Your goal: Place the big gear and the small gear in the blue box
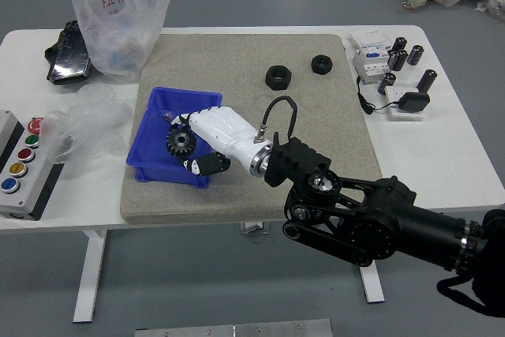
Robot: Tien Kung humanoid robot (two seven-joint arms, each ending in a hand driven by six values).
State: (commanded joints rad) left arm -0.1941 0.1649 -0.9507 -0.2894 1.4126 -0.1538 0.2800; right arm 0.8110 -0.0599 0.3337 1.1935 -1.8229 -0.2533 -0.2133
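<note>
The right hand (pixel 192 141) is gripping the gear (pixel 181 142) at its fingertips, the gear lying left of the hand, over the box (pixel 150 161), left of the frame's centre.

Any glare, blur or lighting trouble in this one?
Head view: soft, fairly even light; bright highlights on the clear plastic bag; the right hand's white back looks nearly washed out; the held gear's teeth remain readable against the blue box.
</note>
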